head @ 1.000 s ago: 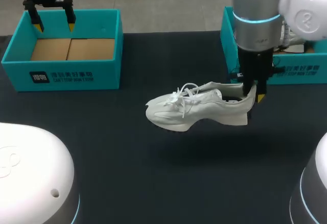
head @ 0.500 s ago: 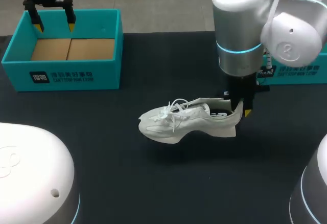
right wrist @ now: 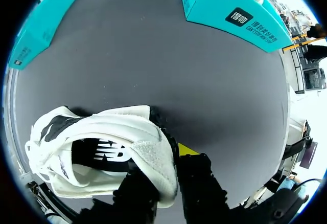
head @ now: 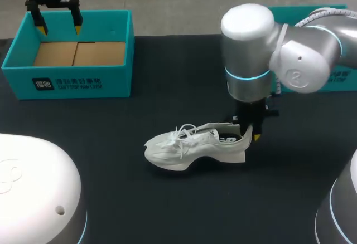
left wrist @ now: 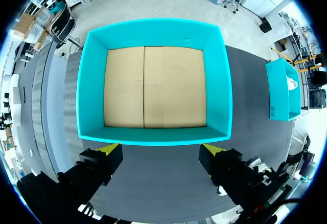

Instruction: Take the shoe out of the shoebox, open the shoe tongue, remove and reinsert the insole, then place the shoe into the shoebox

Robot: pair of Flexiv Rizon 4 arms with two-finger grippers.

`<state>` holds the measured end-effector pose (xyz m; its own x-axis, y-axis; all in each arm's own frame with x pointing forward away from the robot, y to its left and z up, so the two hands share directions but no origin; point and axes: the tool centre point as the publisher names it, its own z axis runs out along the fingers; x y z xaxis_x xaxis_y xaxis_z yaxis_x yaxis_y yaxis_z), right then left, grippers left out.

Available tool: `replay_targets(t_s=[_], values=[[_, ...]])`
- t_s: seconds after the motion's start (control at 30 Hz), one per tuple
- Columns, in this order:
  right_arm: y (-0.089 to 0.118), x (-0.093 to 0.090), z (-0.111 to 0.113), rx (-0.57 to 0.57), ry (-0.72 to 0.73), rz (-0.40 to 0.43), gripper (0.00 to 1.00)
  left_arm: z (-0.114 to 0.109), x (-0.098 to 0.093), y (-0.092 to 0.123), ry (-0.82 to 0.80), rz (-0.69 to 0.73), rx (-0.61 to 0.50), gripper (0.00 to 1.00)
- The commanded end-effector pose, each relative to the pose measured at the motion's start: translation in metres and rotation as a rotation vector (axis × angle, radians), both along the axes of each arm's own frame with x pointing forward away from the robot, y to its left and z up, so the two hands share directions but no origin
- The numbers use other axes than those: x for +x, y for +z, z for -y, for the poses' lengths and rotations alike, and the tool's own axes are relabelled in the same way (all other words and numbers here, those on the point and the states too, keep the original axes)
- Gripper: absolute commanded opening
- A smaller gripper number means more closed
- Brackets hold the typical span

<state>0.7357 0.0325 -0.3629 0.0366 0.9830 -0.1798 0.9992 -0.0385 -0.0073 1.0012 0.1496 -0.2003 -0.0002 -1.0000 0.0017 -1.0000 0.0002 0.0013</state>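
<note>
A white sneaker (head: 192, 145) with loose laces is low over the dark table, toe to the left. My right gripper (head: 249, 132) is shut on its heel collar from above. In the right wrist view the heel (right wrist: 153, 157) sits pinched between the fingers, one yellow fingertip (right wrist: 187, 150) showing outside it, and the insole (right wrist: 99, 155) shows inside the shoe. My left gripper (head: 58, 25) hangs open over the near rim of the empty teal shoebox (head: 17, 57) at the back left. In the left wrist view that gripper (left wrist: 161, 150) is above the box's near wall (left wrist: 153, 134).
A second teal box (head: 340, 79) stands at the back right, mostly hidden behind my right arm. It also shows in the right wrist view, box (right wrist: 230, 12). Bare dark tabletop (head: 167, 199) lies around the shoe.
My right arm has carried the shoe down and to the left, toward the front of the table. The left arm has stayed still.
</note>
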Motion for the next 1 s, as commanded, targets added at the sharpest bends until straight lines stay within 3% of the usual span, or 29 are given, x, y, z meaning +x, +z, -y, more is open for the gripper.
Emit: replay_targets(t_s=[0.03, 0.3, 0.33, 0.37, 0.4, 0.43, 0.47, 0.77, 1.0], values=[[-0.014, 0.007, -0.018, -0.028, -0.007, -0.01, 0.0, 0.0, 0.0, 0.0, 0.0, 0.0, 0.001, 1.0], [-0.035, 0.011, -0.019, -0.07, -0.036, -0.032, 0.0, 0.0, 0.0, 0.0, 0.0, 0.0, 0.001, 1.0], [-0.035, 0.012, -0.019, -0.073, -0.041, -0.037, 0.23, 0.0, 0.0, 0.0, 0.0, 0.0, 0.001, 1.0], [-0.035, 0.012, -0.018, -0.073, -0.041, -0.037, 0.36, 0.0, 0.0, 0.0, 0.0, 0.0, 0.001, 1.0], [-0.033, 0.011, -0.018, -0.073, -0.042, -0.038, 0.58, 0.0, 0.0, 0.0, 0.0, 0.0, 0.001, 1.0], [-0.029, 0.01, -0.018, -0.073, -0.042, -0.039, 0.96, 0.0, 0.0, 0.0, 0.0, 0.0, 0.001, 1.0], [-0.025, 0.009, -0.017, -0.074, -0.04, -0.035, 1.0, 0.0, 0.0, 0.0, 0.0, 0.0, 0.001, 1.0], [0.035, -0.009, -0.02, 0.061, 0.066, -0.036, 1.0, 0.0, 0.0, 0.0, 0.0, 0.0, 0.001, 1.0], [0.077, -0.015, -0.027, 0.233, 0.387, -0.011, 1.0, 0.0, 0.0, 0.0, 0.0, 0.0, 0.001, 1.0]])
